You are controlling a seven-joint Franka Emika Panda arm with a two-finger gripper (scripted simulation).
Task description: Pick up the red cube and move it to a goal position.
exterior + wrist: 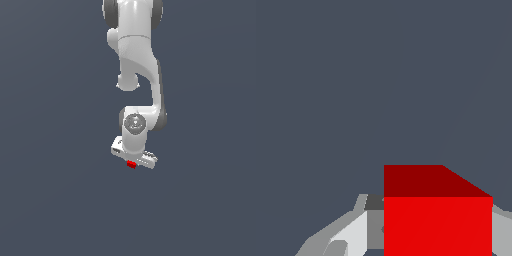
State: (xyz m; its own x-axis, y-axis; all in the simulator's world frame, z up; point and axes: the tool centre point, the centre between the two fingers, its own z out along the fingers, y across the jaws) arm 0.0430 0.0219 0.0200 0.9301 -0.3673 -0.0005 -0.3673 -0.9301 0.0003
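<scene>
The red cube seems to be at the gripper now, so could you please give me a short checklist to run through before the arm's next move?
1. Red cube sits between the fingers: ok, the wrist view shows grey finger parts on both sides of it.
2. Fingers actually pressing the cube: cannot tell, the contact faces are hidden.
3. Cube lifted off the floor: cannot tell, the exterior view shows it just under the gripper with no clear shadow.
4. Cube level in the grasp: ok, its edges look straight in the wrist view.
5. Goal position visible: not ok, no marker shows in either view.
6. Obstacles near the arm: ok, none visible.
</scene>
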